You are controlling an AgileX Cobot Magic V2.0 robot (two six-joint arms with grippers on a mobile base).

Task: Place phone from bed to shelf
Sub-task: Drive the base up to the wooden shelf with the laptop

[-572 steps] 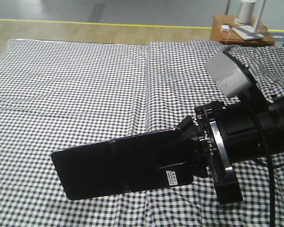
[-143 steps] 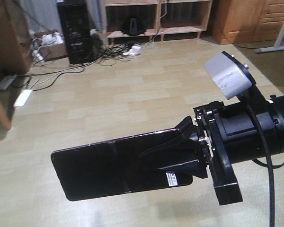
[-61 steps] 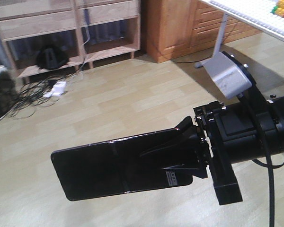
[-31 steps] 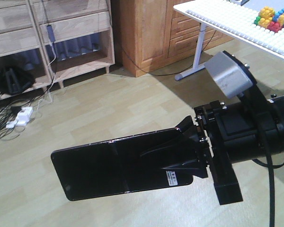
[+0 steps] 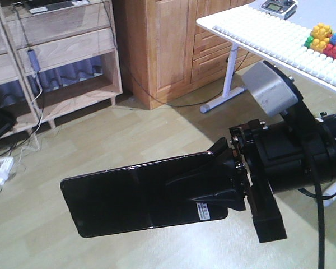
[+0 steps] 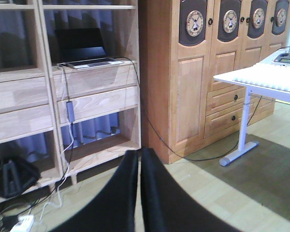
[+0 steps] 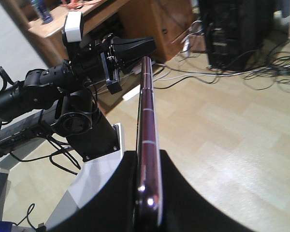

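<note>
The right gripper is squeezing the phone by 1 short end, near the small white sticker. The rest of the phone is sticking out flat in the air, over the pale wood floor.

The phone is looking thin, stiff and shiny. I am guessing it is light but slippery, and that it could crack if it falls. Pinching its 2 flat faces, as the fingers are doing, is looking like the best way to hold it.

The left gripper is carrying nothing, and its 2 fingers are almost touching.

The left wrist camera is looking at the wooden shelf, where a laptop is sitting. A big cupboard is standing beside it. A white table is holding bright blocks. The bed is not showing.
</note>
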